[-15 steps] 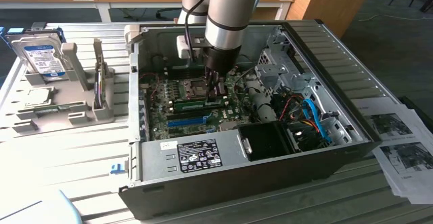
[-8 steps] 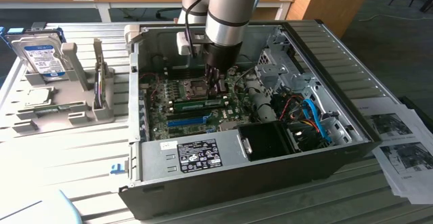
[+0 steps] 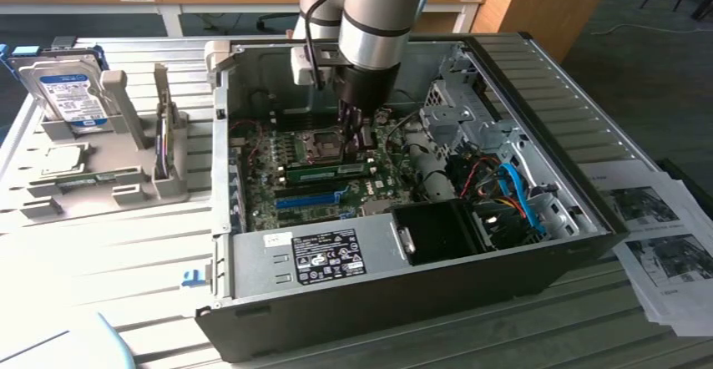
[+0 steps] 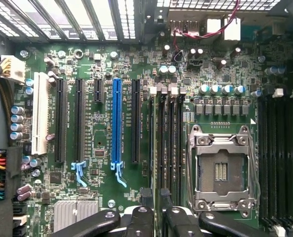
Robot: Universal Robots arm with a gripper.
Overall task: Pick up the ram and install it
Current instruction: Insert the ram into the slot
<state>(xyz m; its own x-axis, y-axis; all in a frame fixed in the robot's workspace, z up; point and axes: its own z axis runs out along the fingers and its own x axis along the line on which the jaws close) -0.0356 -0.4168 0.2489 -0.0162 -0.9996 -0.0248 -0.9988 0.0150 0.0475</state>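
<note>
The ram (image 3: 329, 171) is a thin green stick lying lengthwise among the memory slots of the motherboard (image 3: 284, 156), inside the open computer case (image 3: 557, 127). My gripper (image 3: 359, 139) hangs from the arm just above the stick's end, toward the exterior view's right. In the wrist view my gripper (image 4: 156, 202) is open. Its two dark fingertips (image 4: 146, 197) stand a little apart over one end of the black memory slots (image 4: 166, 143), and I see nothing gripped between them.
A long blue slot (image 4: 116, 121) and the bare processor socket (image 4: 220, 168) flank the memory slots. A silver hard drive (image 3: 67, 89) stands in a grey holder at the exterior view's left. Cables (image 3: 513, 194) and the power supply (image 3: 323, 248) crowd the case. Papers (image 3: 657, 227) lie at the right.
</note>
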